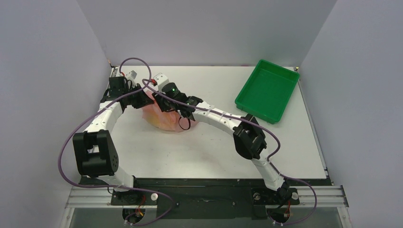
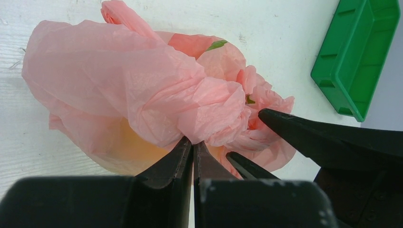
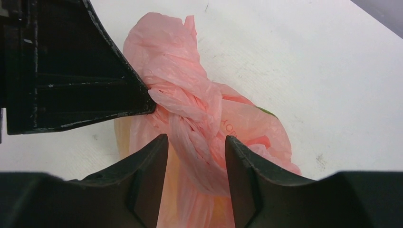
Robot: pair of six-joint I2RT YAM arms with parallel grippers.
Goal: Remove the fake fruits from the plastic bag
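Observation:
The pink plastic bag [image 1: 164, 118] lies bunched on the white table at the centre left; it fills the left wrist view [image 2: 128, 90] and the right wrist view [image 3: 199, 109]. A yellow-orange glow of fruit shows through its wall [image 2: 126, 145]; the fruits themselves are hidden inside. My left gripper [image 2: 193, 142] is shut on a fold of the bag at its top. My right gripper [image 3: 196, 137] is open, its fingers on either side of the bag's twisted neck [image 3: 190, 118]. In the top view both grippers meet over the bag, the left [image 1: 142, 97] and the right [image 1: 164, 102].
A rigid green tray [image 1: 267, 90] stands at the back right of the table, also in the left wrist view [image 2: 356, 52]. White table surface [image 1: 199, 147] lies in front of the bag. Grey walls close in left, back and right.

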